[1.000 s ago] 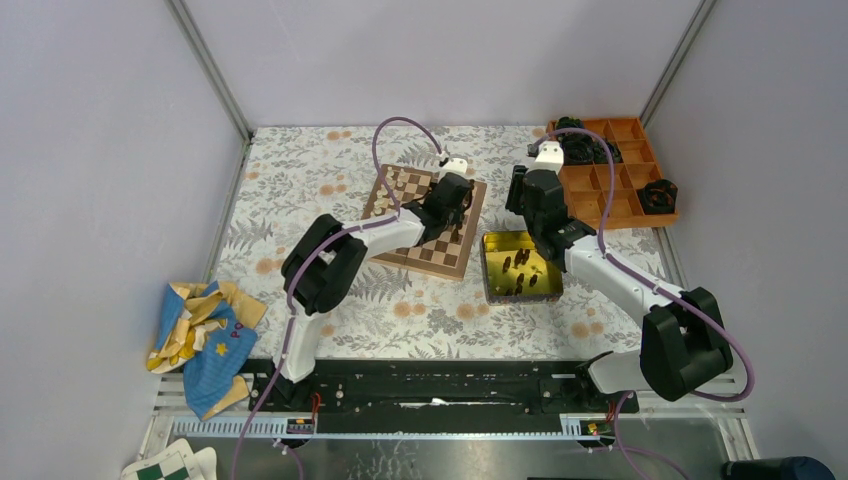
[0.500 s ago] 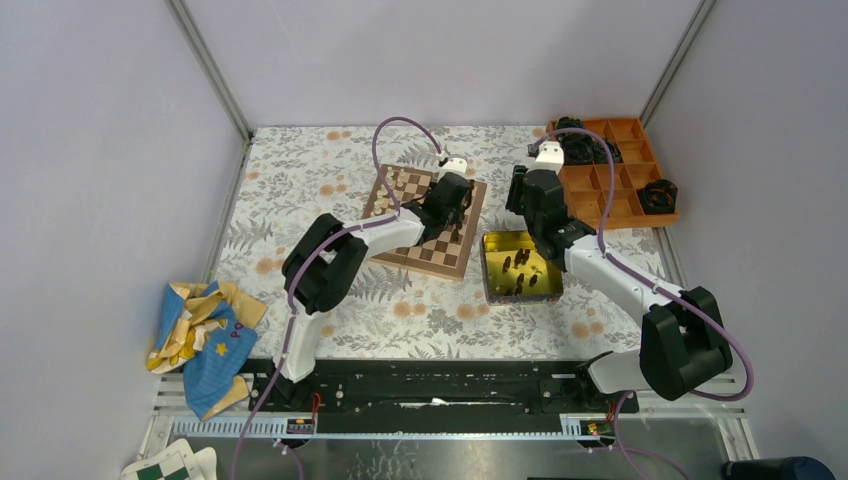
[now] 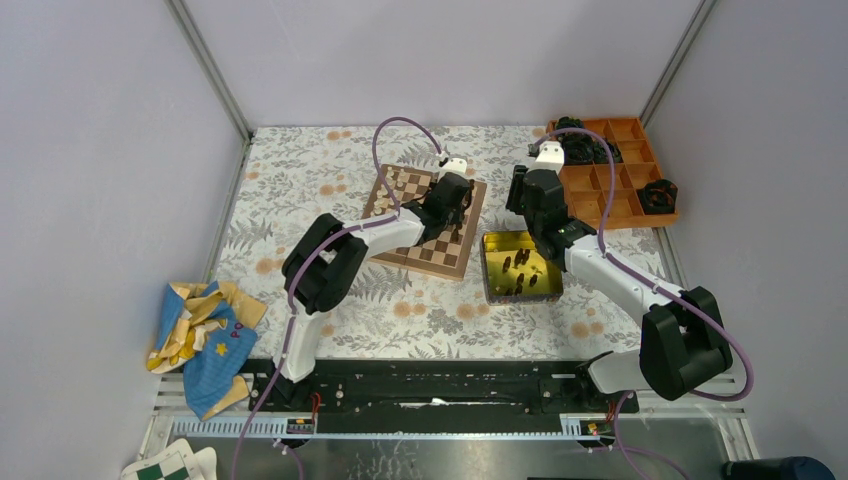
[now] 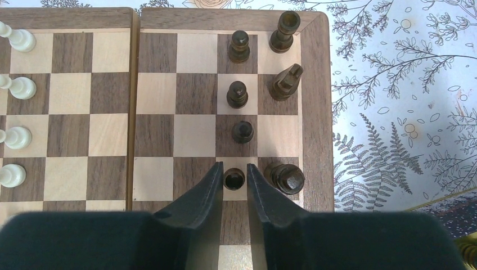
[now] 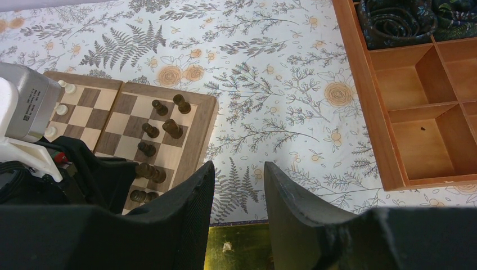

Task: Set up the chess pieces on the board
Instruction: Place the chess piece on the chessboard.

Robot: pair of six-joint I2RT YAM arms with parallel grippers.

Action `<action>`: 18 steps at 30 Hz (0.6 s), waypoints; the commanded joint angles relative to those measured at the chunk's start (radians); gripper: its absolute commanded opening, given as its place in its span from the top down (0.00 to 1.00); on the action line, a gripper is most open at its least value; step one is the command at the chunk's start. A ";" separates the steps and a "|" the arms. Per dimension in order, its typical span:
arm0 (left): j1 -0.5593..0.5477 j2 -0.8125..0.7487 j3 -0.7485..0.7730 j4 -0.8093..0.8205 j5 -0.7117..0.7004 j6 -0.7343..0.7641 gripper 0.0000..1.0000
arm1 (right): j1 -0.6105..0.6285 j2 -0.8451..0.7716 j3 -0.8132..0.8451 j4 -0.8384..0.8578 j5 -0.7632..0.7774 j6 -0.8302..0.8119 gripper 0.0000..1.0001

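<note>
Biggest thing first: the floral tablecloth (image 3: 300, 180) covers the whole work area. On it, the board (image 3: 440, 255) sits around 12 o'clock from the table's middle, turned a bit askew. The orange compartment tray (image 3: 610, 205) is off at 2 o'clock with black gear-like lumps in its far cells. The yellow tin (image 3: 488, 270) is just beside the board at its 3 o'clock side, with dark chessmen (image 3: 518, 265) lying loose inside. A crumpled blue-and-yellow cloth (image 3: 200, 340) is down at 8 o'clock.

Your left gripper (image 4: 233, 166) is over the board's dark end, fingers hugging a dark pawn (image 4: 234, 179) on both sides. I honestly can't tell if it's pinched or let go. That pawn stands in line with three more dark pawns (image 4: 237, 94) toward 12 o'clock. A dark rook (image 4: 284, 32) and knight (image 4: 287, 81) stand on the edge file at their 3 o'clock side. Cream pawns (image 4: 19, 87) line the 9 o'clock edge.

Your right gripper (image 5: 238, 164) hangs over the tin's far wall, jaws spread apart with nothing between them.
</note>
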 commanded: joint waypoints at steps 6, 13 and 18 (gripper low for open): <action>0.005 0.005 0.029 0.030 -0.002 0.003 0.70 | -0.006 0.002 0.014 0.050 -0.012 0.012 0.56; 0.005 -0.032 0.009 0.029 -0.025 -0.001 0.69 | -0.006 -0.002 0.012 0.052 -0.016 0.011 0.56; 0.005 -0.081 -0.007 0.023 -0.038 -0.004 0.68 | -0.007 -0.001 0.013 0.045 -0.023 0.011 0.56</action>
